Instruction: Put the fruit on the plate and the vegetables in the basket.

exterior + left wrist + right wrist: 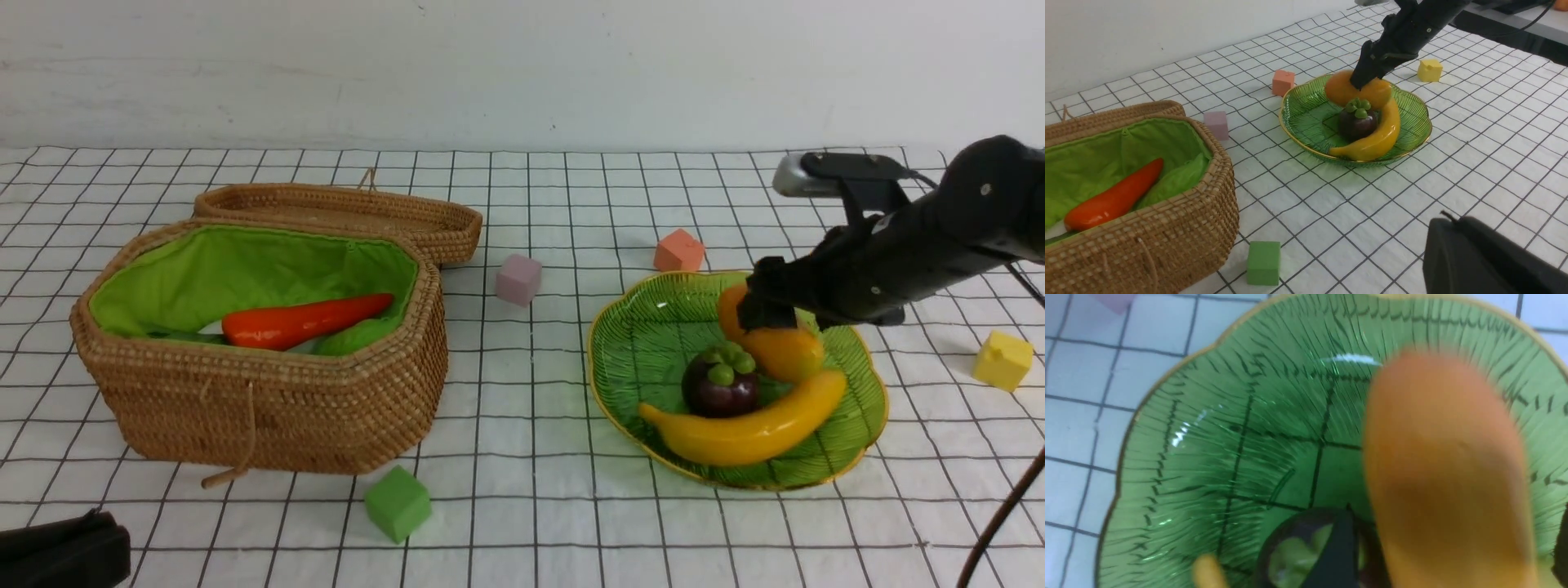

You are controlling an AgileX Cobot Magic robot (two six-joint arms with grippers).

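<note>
On the green plate [645, 343] lie the banana [747, 433], the mangosteen [718, 384] and the mango [788, 351]. My right gripper [767, 314] hangs over the mango's far end, open. In the right wrist view the blurred mango [1445, 469] sits between the fingers with a gap on each side. The wicker basket [269, 408] at the left holds the carrot [306, 321], the light-green cucumber [355, 336] and a sliver of the white vegetable [1053, 233]. My left gripper [1453, 222] is shut and empty, raised at the near left [61, 547].
The basket's lid [343, 214] lies open behind it. Foam cubes stand on the checked cloth: pink [518, 279], orange [678, 251] just behind the plate, yellow [1002, 359] at the far right, green [397, 503] in front of the basket. A white wall closes the back.
</note>
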